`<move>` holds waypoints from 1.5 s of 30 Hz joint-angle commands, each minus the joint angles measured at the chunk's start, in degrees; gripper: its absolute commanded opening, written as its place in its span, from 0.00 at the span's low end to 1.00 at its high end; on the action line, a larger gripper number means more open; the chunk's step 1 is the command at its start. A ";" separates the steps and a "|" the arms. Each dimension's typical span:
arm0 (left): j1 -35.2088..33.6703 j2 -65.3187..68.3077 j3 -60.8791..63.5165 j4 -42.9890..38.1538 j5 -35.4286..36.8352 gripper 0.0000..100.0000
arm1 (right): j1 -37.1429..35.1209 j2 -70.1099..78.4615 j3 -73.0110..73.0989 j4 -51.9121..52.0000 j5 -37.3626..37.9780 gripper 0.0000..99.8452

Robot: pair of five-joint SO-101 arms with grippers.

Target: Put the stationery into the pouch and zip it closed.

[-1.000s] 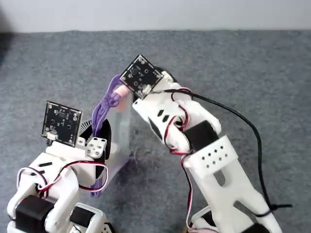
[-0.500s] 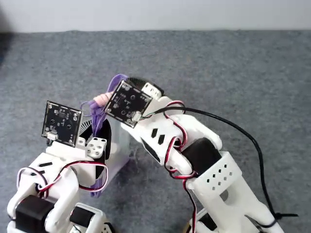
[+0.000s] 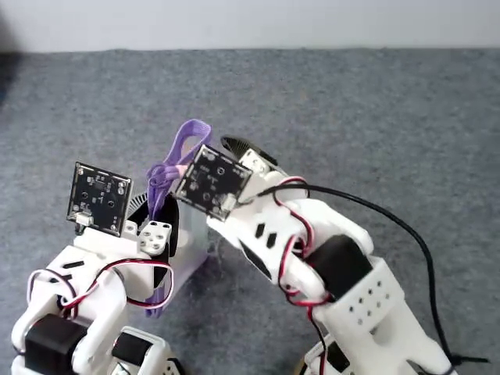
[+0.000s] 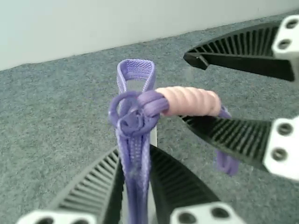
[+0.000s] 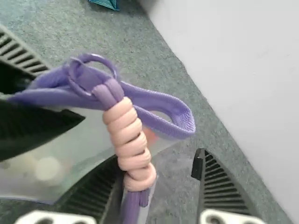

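**A:** Start at your left gripper (image 4: 134, 156). What has it got?

**B:** I see its two black fingers pressed together on the purple zipper tape (image 4: 134, 140) of the pouch (image 3: 197, 230), just under the ring. So it is pinching the pouch, which stands upright over the grey table (image 3: 351, 117), just in front of that arm.

**A:** And the right gripper (image 5: 159, 165)?

**B:** Spread wide. The pink cord pull (image 5: 128, 135) hangs between its jaws and leans against one finger (image 5: 96, 193). The other finger is well apart from it, so nothing is clamped there.

**A:** How is the pull attached?

**B:** A purple cord ties it through the purple ring (image 5: 93, 63) at the top of the zipper. A purple fabric loop (image 4: 135, 70) sticks up just beside that ring.

**A:** What's inside?

**B:** Through the pouch's clear wall I make out pale round shapes (image 5: 46, 168) and an orange thing (image 5: 149, 135), but I can't tell what they are. On my high view the right arm's camera board (image 3: 212, 181) covers the top of the pouch, with the loop poking out above it.

**A:** Is the zip shut?

**B:** I can't tell from here.
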State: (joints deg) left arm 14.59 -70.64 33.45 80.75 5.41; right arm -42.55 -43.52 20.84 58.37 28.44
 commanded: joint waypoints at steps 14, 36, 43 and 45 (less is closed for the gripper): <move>0.00 -0.09 -0.84 -0.26 0.53 0.01 | -7.08 -3.38 -0.88 -0.13 0.35 0.12; 0.00 0.00 -0.84 -0.26 0.53 0.01 | -6.02 -6.46 7.30 -5.76 0.09 0.12; 0.00 0.00 -0.84 -0.26 0.53 0.01 | -5.76 -6.37 8.53 -9.10 0.18 0.12; 0.00 0.00 -0.84 -0.26 0.53 0.01 | -5.76 -6.46 8.44 -9.10 0.18 0.12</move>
State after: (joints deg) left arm 14.59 -70.64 33.45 80.75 5.41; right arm -49.05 -49.05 29.89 50.46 28.44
